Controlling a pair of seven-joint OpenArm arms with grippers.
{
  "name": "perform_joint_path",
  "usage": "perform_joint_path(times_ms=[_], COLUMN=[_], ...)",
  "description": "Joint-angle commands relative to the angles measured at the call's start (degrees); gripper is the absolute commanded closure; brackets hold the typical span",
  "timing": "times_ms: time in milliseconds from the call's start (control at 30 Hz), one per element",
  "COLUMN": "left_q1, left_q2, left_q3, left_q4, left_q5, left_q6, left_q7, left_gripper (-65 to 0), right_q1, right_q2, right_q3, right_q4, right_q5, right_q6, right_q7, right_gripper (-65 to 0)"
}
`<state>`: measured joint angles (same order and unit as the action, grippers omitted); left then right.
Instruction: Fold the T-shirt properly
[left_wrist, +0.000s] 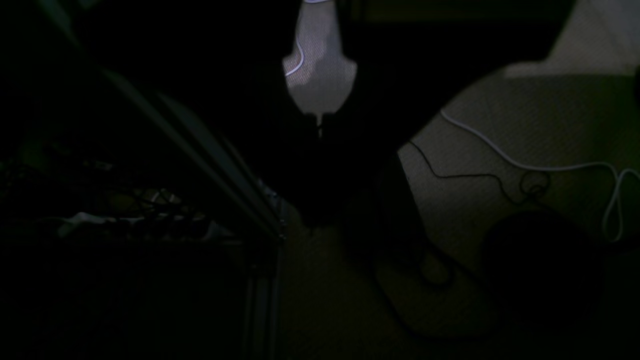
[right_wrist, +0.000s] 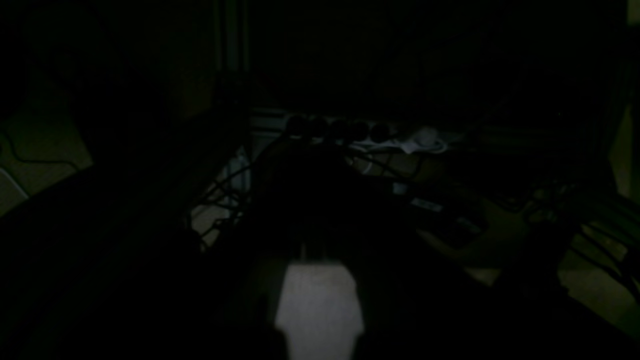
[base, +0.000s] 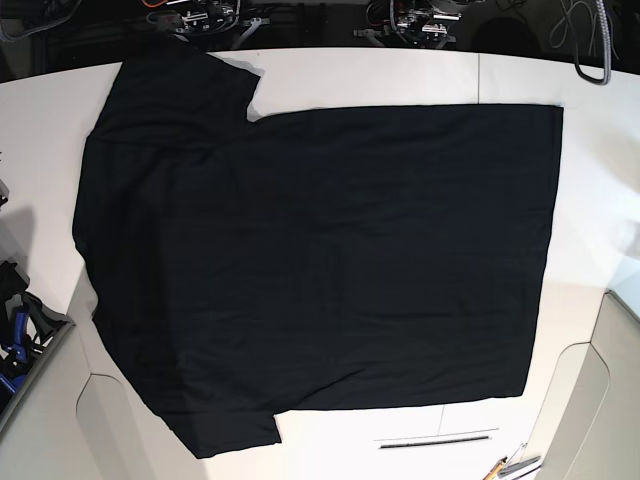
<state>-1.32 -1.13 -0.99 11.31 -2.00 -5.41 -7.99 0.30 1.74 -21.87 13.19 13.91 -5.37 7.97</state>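
The white table (base: 400, 75) filled most of the base view, and the T-shirt (base: 320, 270) lay spread flat over nearly all of it, plain black side up, no print showing; its straight hem ran parallel to the table's right edge, a short way in from it, one sleeve reached toward the far left corner and the other toward the near left corner, where the cloth ran close to the near edge. No fold line or doubled layer showed anywhere in the cloth, only faint wrinkles; by my reading the task had not begun, so the whole job was left: both sleeves and sides to bring in, then the body to double over. Neither arm appeared over the table in the base view; the two wrist views were very dark and looked down past the table at the floor (left_wrist: 525, 150), where a white cable (left_wrist: 505, 157) and a black cable (left_wrist: 465, 175) trailed, and at a power strip (right_wrist: 350, 131) among tangled leads. Both grippers stood closed; neither was visibly holding cloth. A few pens (base: 512, 466) lay at the near right corner.
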Motion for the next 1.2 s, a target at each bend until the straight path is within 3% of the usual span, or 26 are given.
perform_joint_path(times_ms=[0,767,1167], left_q1=[-0.3,-0.3,6.4], left_q2=[-0.2,-0.2,-4.3], left_q3=[0.0,0.0,0.0], left_q4=[0.4,0.4,3.3], left_q5=[0.1,0.1,-0.1], left_q6=[-0.2,-0.2,-0.2], left_q7=[-0.8,-0.8,-2.1], left_gripper=[0.0,0.0,0.0], right_q1=[0.2,0.1,-3.9], right_q2=[0.2,0.2,2.4], right_q3=[-0.1,-0.1,-0.1], right_q4=[0.5,0.5,0.6], right_q5=[0.0,0.0,0.0], right_q6=[-0.3,-0.3,-0.3], right_q7=[1.0,1.0,1.0], right_gripper=[0.0,0.0,0.0])
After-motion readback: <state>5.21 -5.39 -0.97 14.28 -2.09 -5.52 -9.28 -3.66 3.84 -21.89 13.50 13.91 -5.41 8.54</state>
